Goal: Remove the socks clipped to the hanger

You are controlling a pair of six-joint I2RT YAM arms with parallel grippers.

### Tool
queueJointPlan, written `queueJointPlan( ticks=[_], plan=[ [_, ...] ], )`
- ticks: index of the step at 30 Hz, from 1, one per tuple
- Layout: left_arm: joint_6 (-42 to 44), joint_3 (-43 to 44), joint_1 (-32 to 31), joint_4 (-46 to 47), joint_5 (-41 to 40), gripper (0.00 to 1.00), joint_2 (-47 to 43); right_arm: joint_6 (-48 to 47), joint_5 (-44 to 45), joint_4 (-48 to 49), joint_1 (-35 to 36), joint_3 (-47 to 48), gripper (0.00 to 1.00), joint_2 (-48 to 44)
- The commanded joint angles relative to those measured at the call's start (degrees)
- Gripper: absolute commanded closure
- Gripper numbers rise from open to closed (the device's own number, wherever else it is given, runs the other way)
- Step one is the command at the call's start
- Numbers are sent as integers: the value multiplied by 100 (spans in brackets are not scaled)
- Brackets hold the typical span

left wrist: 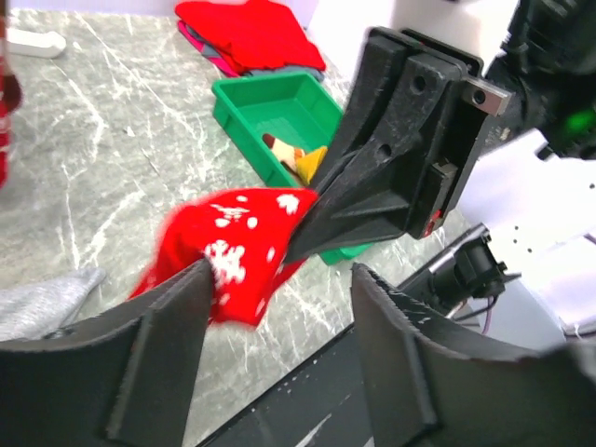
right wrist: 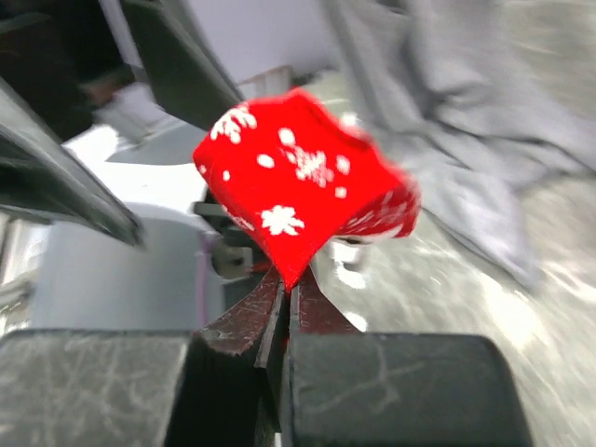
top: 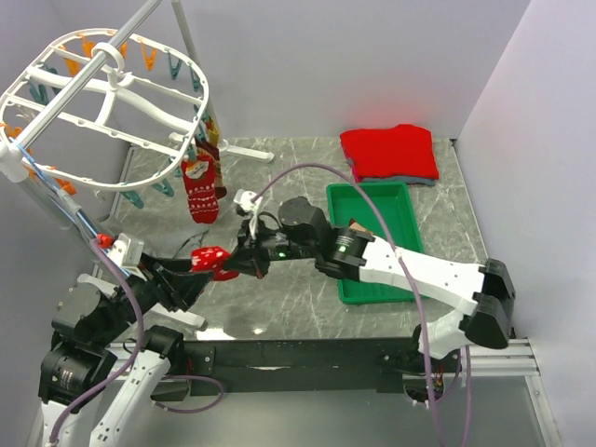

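Above the near left of the desk [top: 307, 289], your right fingers [right wrist: 251, 321] are pinched shut on a red snowflake sock [top: 209, 261]. Your left fingers [left wrist: 168, 335] stand wide apart just beside it. Another red sock [top: 202, 191] hangs clipped to the hanger [top: 119, 78], far left.

The tray [top: 368, 190] is bright green; inside it lie a tan sock [left wrist: 277, 144] and a mustard-yellow sock [left wrist: 312, 160]. Behind the tray sits a folded garment [top: 389, 151], plain red with a grey layer beneath. Left of the tray, the spotted sock [top: 212, 261] is red with white snowflakes and dots. Farther left of the tray, the hanger [top: 203, 93] is white with orange and teal clips, and the hanging sock [top: 202, 191] is red with white festive figures. The table [top: 298, 289] is grey marble veined in white.
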Motion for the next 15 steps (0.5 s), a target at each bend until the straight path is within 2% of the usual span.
queueJointPlan(
  ticks=[1, 5, 9, 12, 13, 15],
  plan=[
    [62, 262, -8, 115, -327, 33, -88, -145, 1464, -219, -17, -334, 100, -757],
    [71, 315, -8, 88, -511, 34, -150, -5, 2222, -754, -377, -703, 100, -1364],
    [106, 376, -8, 106, -722, 35, -229, 170, 2688, -1081, -1367, -1239, 100, -2040],
    [158, 429, 1, 97, -810, 35, -255, 355, 2663, -1266, -2089, -1723, 100, -2638],
    [176, 438, -8, 106, -836, 35, -264, 390, 2619, -1301, -2544, -1950, 100, -2883],
    [194, 447, -8, 114, -854, 35, -264, 391, 2653, -1424, -2916, -2232, 100, -3069]
  ],
)
